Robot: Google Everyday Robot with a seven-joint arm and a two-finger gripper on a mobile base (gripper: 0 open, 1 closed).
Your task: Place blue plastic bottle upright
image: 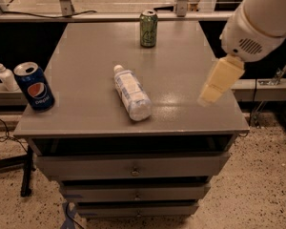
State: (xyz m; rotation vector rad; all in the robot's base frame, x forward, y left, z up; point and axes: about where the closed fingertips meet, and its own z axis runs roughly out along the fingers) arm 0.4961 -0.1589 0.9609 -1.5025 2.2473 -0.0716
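The blue plastic bottle [131, 93] lies on its side near the middle of the grey table top [181, 75]. It is clear, with a white-and-pale-blue label, and its white cap points toward the back. My gripper [214, 83], cream-coloured below a white arm, hangs above the table's right side. It is to the right of the bottle, well apart from it, and holds nothing that I can see.
A green can [148, 28] stands upright at the back middle. A blue Pepsi can [34, 86] stands at the front left corner. A small white pump bottle [5, 75] stands off the table to the left. Drawers [133, 168] sit below the top.
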